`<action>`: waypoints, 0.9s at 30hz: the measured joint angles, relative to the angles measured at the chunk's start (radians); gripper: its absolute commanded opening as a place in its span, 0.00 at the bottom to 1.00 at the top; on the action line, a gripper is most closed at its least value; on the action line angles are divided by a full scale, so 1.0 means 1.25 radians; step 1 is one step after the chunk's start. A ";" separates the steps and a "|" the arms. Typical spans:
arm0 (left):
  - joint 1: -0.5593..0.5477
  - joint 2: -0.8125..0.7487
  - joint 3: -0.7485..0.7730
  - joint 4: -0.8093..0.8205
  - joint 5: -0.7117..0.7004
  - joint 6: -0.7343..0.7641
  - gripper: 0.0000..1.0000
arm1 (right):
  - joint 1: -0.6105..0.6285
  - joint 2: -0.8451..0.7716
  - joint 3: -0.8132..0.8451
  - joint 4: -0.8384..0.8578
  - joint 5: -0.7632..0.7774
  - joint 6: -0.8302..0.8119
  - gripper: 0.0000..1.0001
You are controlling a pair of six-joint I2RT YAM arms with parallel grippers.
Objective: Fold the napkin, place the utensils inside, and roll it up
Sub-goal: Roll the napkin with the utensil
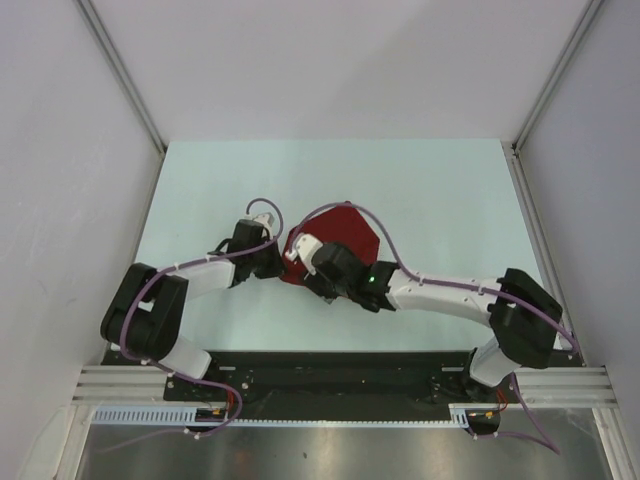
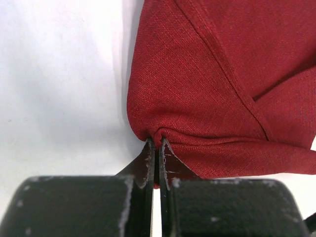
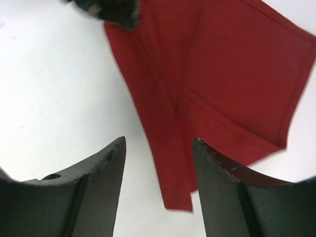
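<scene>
The dark red napkin (image 1: 345,235) lies partly folded in the middle of the table, with the two arms over its near left part. My left gripper (image 2: 158,141) is shut on a bunched corner of the napkin (image 2: 207,84) at its left side. My right gripper (image 3: 159,143) is open, its jaws wide apart just above a narrow folded flap of the napkin (image 3: 207,74); the left gripper's dark tip shows at the top left of that view. No utensils are in view.
The pale table (image 1: 200,190) is walled by white panels at the left, back and right. A black rail with the arm bases (image 1: 330,375) runs along the near edge.
</scene>
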 measured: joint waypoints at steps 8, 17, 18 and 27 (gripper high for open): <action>0.016 0.033 0.053 -0.071 0.028 -0.016 0.00 | 0.065 0.118 -0.076 0.185 0.027 -0.109 0.58; 0.024 0.043 0.063 -0.084 0.046 -0.022 0.00 | 0.055 0.195 -0.076 0.254 0.029 -0.163 0.55; 0.024 0.043 0.063 -0.084 0.046 -0.022 0.00 | 0.051 0.203 -0.076 0.257 0.029 -0.166 0.55; 0.025 0.049 0.074 -0.096 0.050 -0.022 0.00 | 0.013 0.221 -0.074 0.295 0.020 -0.178 0.50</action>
